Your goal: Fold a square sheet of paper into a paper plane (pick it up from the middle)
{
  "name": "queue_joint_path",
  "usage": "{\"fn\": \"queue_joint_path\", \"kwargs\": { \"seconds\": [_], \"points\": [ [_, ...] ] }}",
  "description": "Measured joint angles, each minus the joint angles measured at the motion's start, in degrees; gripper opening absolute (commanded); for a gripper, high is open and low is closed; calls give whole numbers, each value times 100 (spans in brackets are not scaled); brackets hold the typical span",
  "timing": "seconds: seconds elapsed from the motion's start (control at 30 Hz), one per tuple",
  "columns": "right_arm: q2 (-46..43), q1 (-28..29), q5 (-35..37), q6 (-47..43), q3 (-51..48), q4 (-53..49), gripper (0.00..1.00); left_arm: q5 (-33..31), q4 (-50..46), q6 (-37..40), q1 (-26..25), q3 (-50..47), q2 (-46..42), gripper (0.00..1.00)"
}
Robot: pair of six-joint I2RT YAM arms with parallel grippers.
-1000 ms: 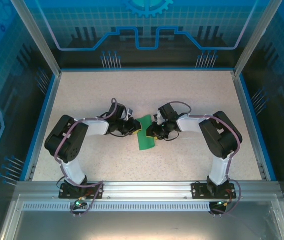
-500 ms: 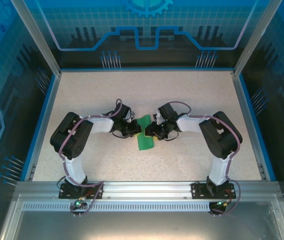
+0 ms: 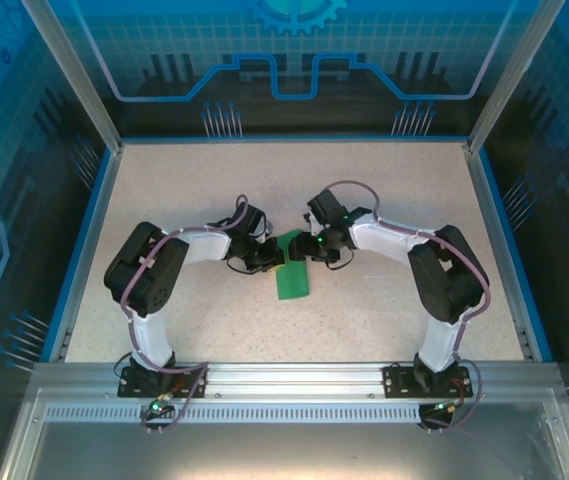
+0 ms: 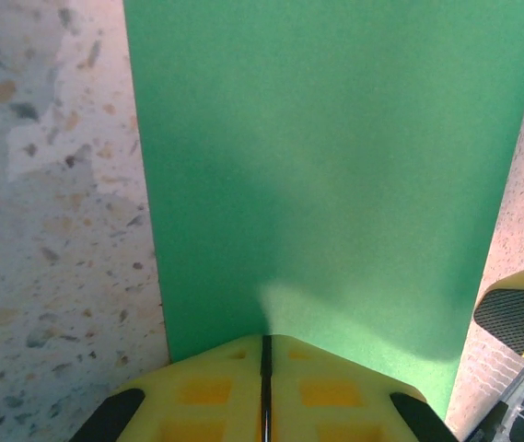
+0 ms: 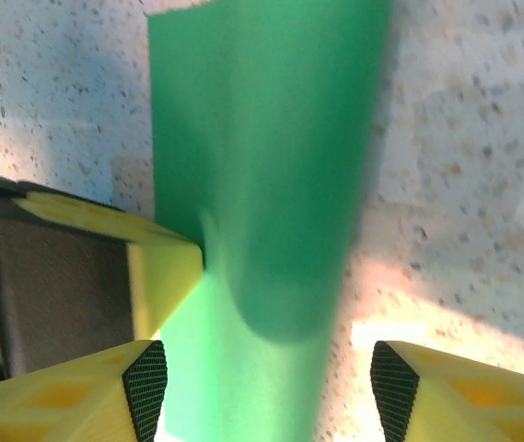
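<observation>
Bright-green thin paper sheet (image 3: 291, 272) lies mid-frame on the speckled worktop (image 3: 384, 190), left claw (image 4: 264, 343) clamped on its edge, right claw (image 5: 269, 368) spread apart astride it; best hold firm and close squarely, avoiding skewed creases.

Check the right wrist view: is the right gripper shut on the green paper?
No, the right gripper is open: its fingers stand wide apart, with the green paper running between them.

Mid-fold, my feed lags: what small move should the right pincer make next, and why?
Probably close the right pincer: it is open astride the paper, while the left pincer is shut on the paper's edge.
</observation>
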Motion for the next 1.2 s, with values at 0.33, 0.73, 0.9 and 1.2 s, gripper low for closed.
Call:
{"fn": "queue_joint_path", "kwargs": {
  "seconds": [0.33,0.73,0.9,1.2],
  "points": [
    [660,120,348,-258,511,-474,52,-15,-13,-2,-13,24,11,12],
    [684,48,345,-273,387,-376,37,-146,-186,-20,-66,94,-210,44],
    [662,-17,236,-258,306,-280,36,-317,-223,-31,-66,94,-398,48],
    [662,-101,31,-350,245,-210,36,-776,-291,-175,-66,76,-680,56]
  ]
}}
